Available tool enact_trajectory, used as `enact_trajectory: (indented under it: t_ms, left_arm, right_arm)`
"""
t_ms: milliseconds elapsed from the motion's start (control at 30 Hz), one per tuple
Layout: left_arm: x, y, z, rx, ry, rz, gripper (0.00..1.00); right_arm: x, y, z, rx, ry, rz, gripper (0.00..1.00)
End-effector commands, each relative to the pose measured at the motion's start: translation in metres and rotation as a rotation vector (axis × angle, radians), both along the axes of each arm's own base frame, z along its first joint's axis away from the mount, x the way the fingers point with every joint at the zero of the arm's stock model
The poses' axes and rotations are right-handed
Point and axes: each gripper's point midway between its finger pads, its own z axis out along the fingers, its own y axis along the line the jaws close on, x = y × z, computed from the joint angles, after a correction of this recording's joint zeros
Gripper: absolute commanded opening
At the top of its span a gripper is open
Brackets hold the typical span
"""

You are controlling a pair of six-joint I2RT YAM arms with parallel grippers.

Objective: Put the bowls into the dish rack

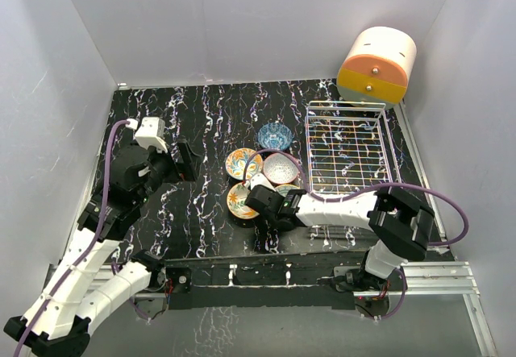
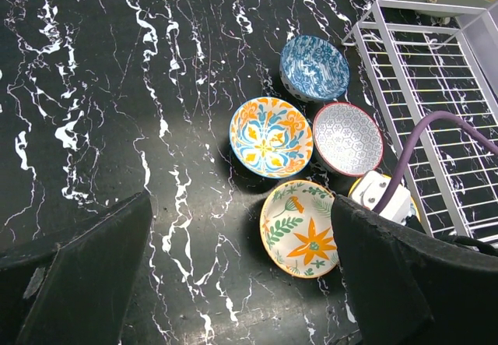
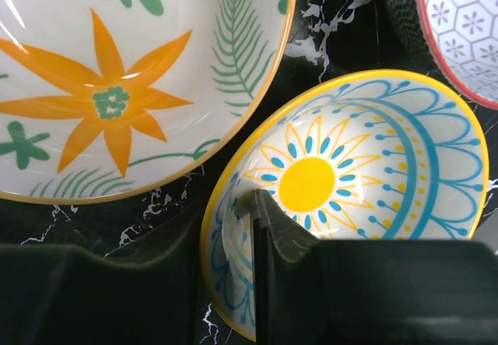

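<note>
The right end effector (image 3: 226, 212) has its 2 fingers astride the rim of the round ceramic bowl with a yellow sun inside (image 3: 342, 166), seemingly pinching it. The 4 other patterned bowls (image 2: 271, 137) cluster beside it on the black marbled counter (image 1: 201, 115), just left of the white wire dish rack (image 1: 348, 149). The left end effector (image 2: 241, 283) hangs wide apart, holding nothing.
</note>
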Motion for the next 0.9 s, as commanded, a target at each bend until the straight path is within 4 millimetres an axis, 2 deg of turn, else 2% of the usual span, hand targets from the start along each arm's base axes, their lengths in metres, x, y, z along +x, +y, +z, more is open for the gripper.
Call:
enact_trajectory:
  t_ms: [0, 167, 300, 400, 500, 700, 767, 867]
  left_arm:
    - [-0.004, 0.004, 0.002, 0.0, -0.004, 0.009, 0.97]
    - [-0.005, 0.004, 0.002, 0.0, -0.003, 0.01, 0.97]
    - [-0.006, 0.006, 0.001, 0.004, 0.001, 0.014, 0.97]
    - [-0.008, 0.006, 0.002, 0.003, 0.001, 0.016, 0.97]
    - [-0.008, 0.006, 0.003, 0.001, -0.001, 0.011, 0.97]
    - [-0.006, 0.003, 0.007, -0.006, -0.01, 0.002, 0.97]
    - [-0.005, 0.002, 0.008, -0.009, -0.012, -0.002, 0.97]
    - [-0.005, 0.0, 0.01, -0.013, -0.015, -0.009, 0.97]
  right_arm:
    - [0.011, 0.009, 0.007, 0.044, -0.034, -0.05, 0.22]
    - [0.012, 0.008, 0.016, 0.041, -0.039, -0.073, 0.08]
    - [0.009, 0.007, 0.02, 0.043, -0.021, -0.086, 0.08]
    - [0.006, 0.015, 0.034, 0.088, -0.002, -0.078, 0.08]
    - [0.003, 0.027, 0.061, 0.171, 0.004, -0.059, 0.08]
    - [-0.008, 0.056, 0.126, 0.382, 0.016, 0.053, 0.08]
    - [-0.01, 0.062, 0.151, 0.444, 0.006, 0.078, 0.08]
    - [-0.008, 0.059, 0.181, 0.493, -0.04, 0.081, 0.08]
